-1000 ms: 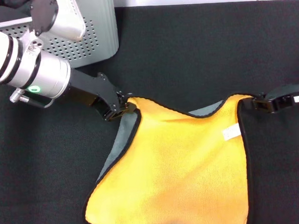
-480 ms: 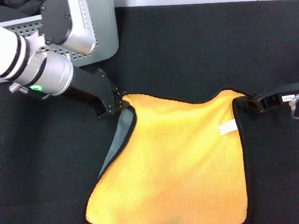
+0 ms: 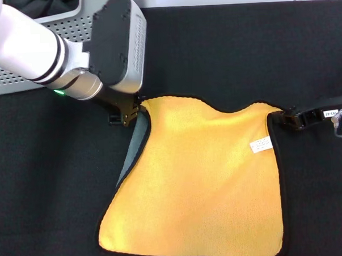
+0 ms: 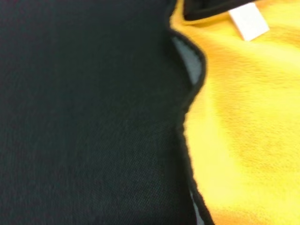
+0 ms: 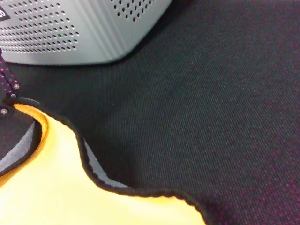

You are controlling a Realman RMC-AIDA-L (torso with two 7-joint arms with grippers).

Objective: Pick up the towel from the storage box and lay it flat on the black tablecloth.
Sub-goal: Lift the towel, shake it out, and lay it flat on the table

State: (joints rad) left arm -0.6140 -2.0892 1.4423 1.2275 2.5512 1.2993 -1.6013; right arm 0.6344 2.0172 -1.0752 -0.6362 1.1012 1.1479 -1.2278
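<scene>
Nearest us, the towel (image 3: 202, 183) lies yellow face up on the black tablecloth (image 3: 49, 201), its near edge flat, a grey-green strip of underside showing along its left edge, and the white tag (image 3: 261, 144) near its right edge. At its far left corner we record the left gripper (image 3: 130, 114), closed on that corner. At its far right corner, the right gripper (image 3: 288, 118) pinches the trim, low over the cloth. Between the two, the far edge sags in a shallow curve. Farthest, at the left, stands the storage box (image 3: 21, 78), partly behind the left arm.
</scene>
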